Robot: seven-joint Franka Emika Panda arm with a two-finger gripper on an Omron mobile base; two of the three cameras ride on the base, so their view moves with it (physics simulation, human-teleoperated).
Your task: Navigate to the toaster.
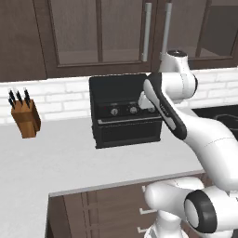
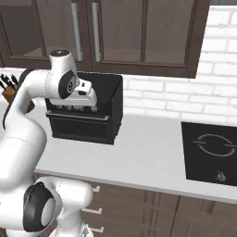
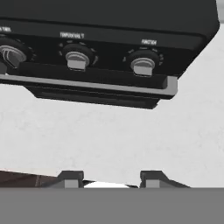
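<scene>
The toaster the task names is the black toaster oven on this stretch of bench (image 1: 69, 158); by my judgement the base already stands in front of it.

What sits at mid frame in both base views is one large black toaster oven (image 1: 124, 110), set back against the white brick wall, door facing out so it can be reached. Across the top of the hand view its three knobs (image 3: 143, 62) run in a row. The end effector (image 3: 109, 178) hangs over bare bench just before that oven, its two fingertips (image 3: 70, 178) apart with nothing between them, simply carried while driving.

One knife block (image 1: 26, 117) stands at the left; one cooktop (image 2: 212, 152) lies at the right
</scene>
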